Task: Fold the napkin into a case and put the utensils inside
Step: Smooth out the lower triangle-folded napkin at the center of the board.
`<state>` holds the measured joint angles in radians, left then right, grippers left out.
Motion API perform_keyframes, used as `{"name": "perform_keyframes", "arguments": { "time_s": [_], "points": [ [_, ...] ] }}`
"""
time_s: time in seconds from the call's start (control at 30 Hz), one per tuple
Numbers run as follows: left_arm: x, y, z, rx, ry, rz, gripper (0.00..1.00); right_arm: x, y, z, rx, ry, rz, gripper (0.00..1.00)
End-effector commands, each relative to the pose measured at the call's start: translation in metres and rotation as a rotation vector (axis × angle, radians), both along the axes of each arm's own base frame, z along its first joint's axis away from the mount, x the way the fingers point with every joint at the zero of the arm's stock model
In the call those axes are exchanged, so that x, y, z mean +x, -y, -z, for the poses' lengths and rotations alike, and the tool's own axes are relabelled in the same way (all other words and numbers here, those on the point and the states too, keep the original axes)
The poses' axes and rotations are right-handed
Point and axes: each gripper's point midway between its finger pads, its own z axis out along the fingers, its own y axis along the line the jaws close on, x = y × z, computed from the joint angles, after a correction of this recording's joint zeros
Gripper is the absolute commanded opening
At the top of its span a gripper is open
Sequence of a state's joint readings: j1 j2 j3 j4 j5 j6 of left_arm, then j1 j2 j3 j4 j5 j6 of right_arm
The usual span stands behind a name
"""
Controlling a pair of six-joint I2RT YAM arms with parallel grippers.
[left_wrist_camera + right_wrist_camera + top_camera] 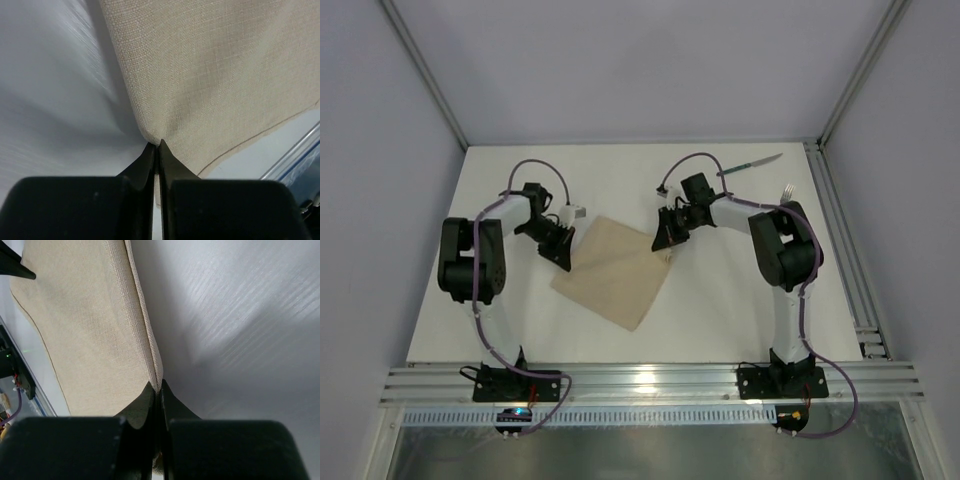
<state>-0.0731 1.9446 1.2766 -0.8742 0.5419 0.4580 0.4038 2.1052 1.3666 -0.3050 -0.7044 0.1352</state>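
Op: White desk [720, 320], pale walls [380, 200]. L gripper [564, 262] pinches napkin [615, 275] by its left corner, mid-desk.
Obs: R side?
Op: I see R gripper [666, 246] clamped on napkin's right corner; knife [750, 165], fork [787, 190] at far-right corner.

Soft overhead light keeps the top view bright, with faint shadows on the bench [720, 300] and a small glare on the near rail [650, 378]. In the wrist views the napkin [210, 75] weave is sharp; the left gripper [156, 146] and right gripper [156, 388] are dark and blurred, and the bench looks streaked and shadowed.
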Motion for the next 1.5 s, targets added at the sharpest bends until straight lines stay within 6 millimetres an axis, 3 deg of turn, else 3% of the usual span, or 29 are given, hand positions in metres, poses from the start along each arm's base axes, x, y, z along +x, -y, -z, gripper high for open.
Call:
{"name": "perform_keyframes", "arguments": {
  "time_s": [0.0,0.27,0.4,0.53,0.7,0.77,0.83,0.93,1.13,1.23,1.37,1.43,1.47],
  "points": [
    [-0.019,0.01,-0.033,-0.063,0.013,0.021,0.0,0.004,-0.003,-0.051,0.05,0.113,0.006,0.04],
    [-0.037,0.019,-0.077,-0.122,0.058,0.02,0.0,-0.017,-0.003,-0.09,0.116,0.127,-0.017,0.04],
    [-0.039,0.017,-0.082,-0.112,0.075,0.017,0.0,-0.022,-0.004,-0.106,0.149,0.131,-0.023,0.04],
    [-0.028,0.008,-0.056,-0.041,0.063,-0.018,0.0,-0.014,-0.006,-0.088,0.129,0.108,-0.017,0.04],
    [0.004,-0.008,-0.013,0.072,0.094,-0.08,0.0,0.02,0.0,-0.037,-0.012,0.083,0.053,0.04],
    [0.01,-0.008,0.001,0.082,0.077,-0.094,0.0,0.034,0.002,-0.03,-0.061,0.095,0.08,0.04],
    [0.009,-0.007,0.012,0.08,0.041,-0.103,0.0,0.037,0.004,-0.016,-0.095,0.071,0.088,0.14],
    [0.005,-0.002,0.018,0.051,0.018,-0.108,0.02,0.047,0.009,-0.021,-0.126,0.111,0.115,0.39],
    [-0.006,0.002,0.019,0.024,0.004,-0.116,0.07,0.063,0.035,-0.053,-0.255,0.263,0.168,0.56],
    [-0.011,0.002,0.015,0.019,0.008,-0.116,0.11,0.061,0.043,-0.068,-0.276,0.3,0.175,0.58],
    [-0.017,0.001,0.008,0.019,0.02,-0.111,0.23,0.044,0.058,-0.066,-0.318,0.298,0.202,0.58],
    [-0.017,-0.002,0.003,0.037,0.044,-0.1,0.36,0.032,0.063,-0.058,-0.321,0.283,0.212,0.58],
    [-0.015,-0.005,0.002,0.054,0.056,-0.101,0.43,0.029,0.062,-0.064,-0.305,0.293,0.215,0.58]
  ]
}}
